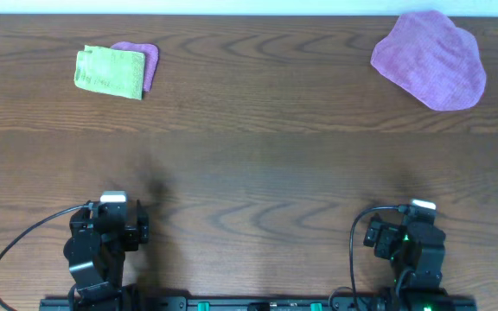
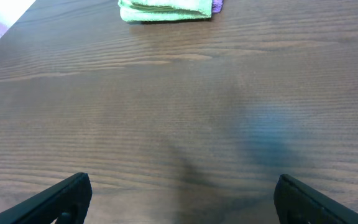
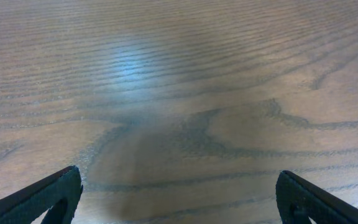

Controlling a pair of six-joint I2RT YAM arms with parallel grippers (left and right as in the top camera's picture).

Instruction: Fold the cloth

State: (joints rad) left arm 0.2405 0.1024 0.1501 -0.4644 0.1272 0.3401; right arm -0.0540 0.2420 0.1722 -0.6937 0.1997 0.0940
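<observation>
Starting at the left of the overhead view, a lime-green cloth [image 1: 109, 72] lies folded into a tidy rectangle on the far part of the wood-grain counter [image 1: 249, 155]. It rests on a smaller purple piece [image 1: 146, 62], whose edge shows past its right and far sides. The left wrist view shows the same pair at the top of its frame, the green folds stacked with a sliver of purple at their right end.

Nearer the front edge, the left arm [image 1: 102, 246] sits low at its base with a black cable looping out to its left. The left end effector [image 2: 182, 182] has its jaws spread wide, one dark finger at each lower corner of the wrist view. There is only bare wood between them, and they hold nothing.

Further right along the front edge stands the right arm [image 1: 409, 246], a green light glowing on its body. The right end effector [image 3: 179, 176] is likewise wide open and empty, its fingers framing plain wood grain with a pale reflection on it.

At the far right corner lies the lilac cloth [image 1: 429, 60], unfolded and spread in a loose, rounded, slightly rumpled shape, flat on the counter. It is well apart from both arms and from the green pile, and nothing touches it.
</observation>
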